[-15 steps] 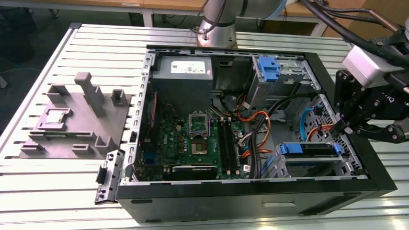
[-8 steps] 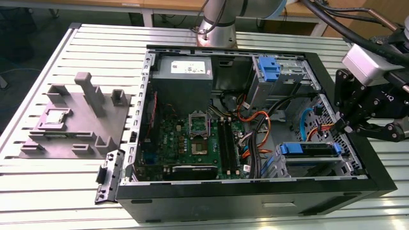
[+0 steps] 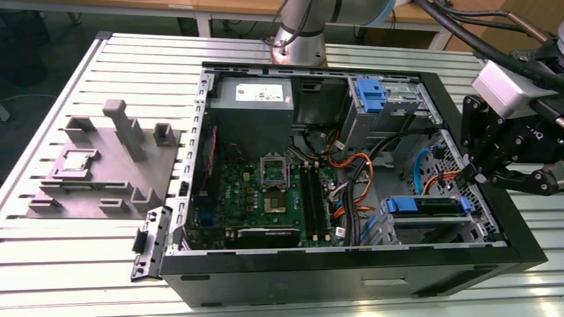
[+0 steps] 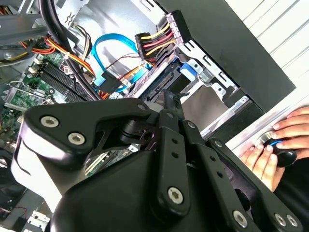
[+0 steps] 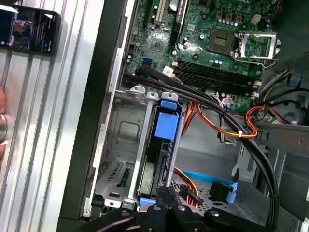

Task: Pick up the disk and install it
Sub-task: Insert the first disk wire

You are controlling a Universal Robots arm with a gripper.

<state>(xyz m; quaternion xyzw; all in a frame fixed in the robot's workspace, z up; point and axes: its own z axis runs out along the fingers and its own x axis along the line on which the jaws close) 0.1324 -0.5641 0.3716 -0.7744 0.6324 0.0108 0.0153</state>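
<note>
- The table carries an open computer case, lying on its side with the board facing up.
- In the exterior view the hand hangs at about 3 o'clock of the case, over its side wall. It is closed, but I cannot tell whether it has hold of anything.
- The drive cage sits at about 5 o'clock inside the case.
- The disk stands in that cage, its blue bracket uppermost. From the hand it lies at about 8 o'clock, near. The first wrist view looks straight along it, and I cannot tell whether they touch.
- A second blue carrier sits at about 1 o'clock, well apart.
- Cables run just beside the cage.
- To my eye the pick-up is done and the installing step is in hand, with the disk in its slot. Any further seating would call for a straight push along the cage, clear of those cables.
</note>
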